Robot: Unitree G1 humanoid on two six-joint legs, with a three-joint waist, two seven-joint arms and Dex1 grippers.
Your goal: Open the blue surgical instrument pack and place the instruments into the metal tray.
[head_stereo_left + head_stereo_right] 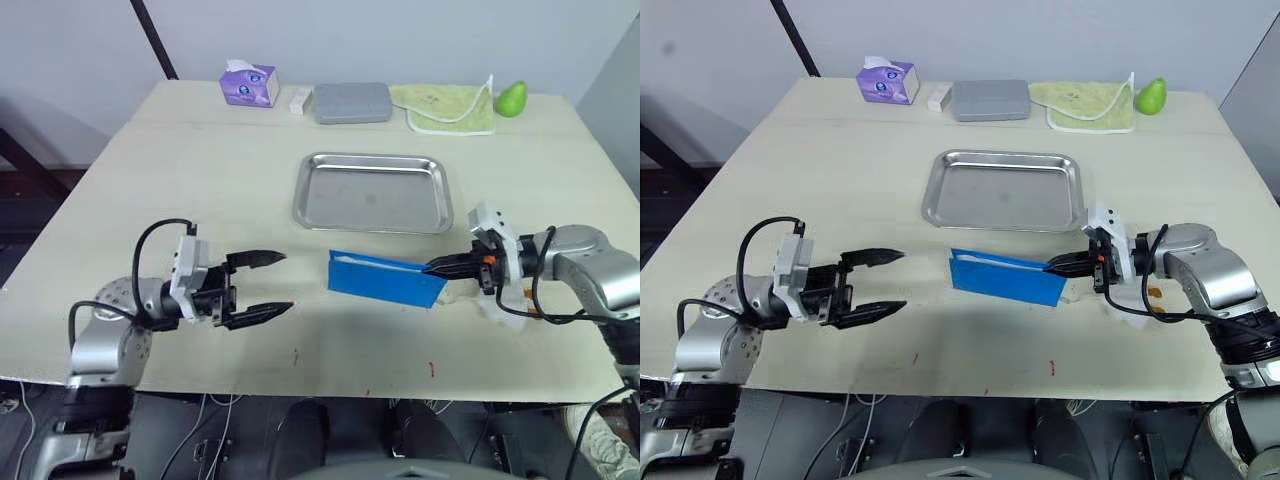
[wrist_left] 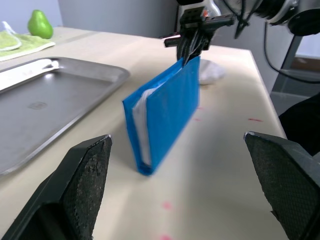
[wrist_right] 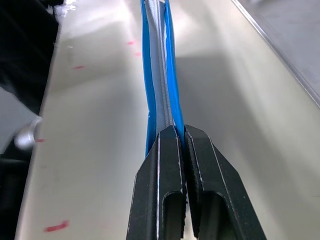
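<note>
- The right hand (image 1: 432,267) is clamped on the top corner of the blue pack (image 1: 385,279), standing it on edge on the surface (image 1: 200,180) just in front of the metal tray (image 1: 372,191).
- The left hand (image 1: 268,283) is spread wide, empty, well apart from the pack and facing it.
- The pack looks light and soft; it likely sags, so its free end seems the place to grip.
- The wrist views reveal the pale lining between the blue covers, which the head views show as a thin strip.
</note>
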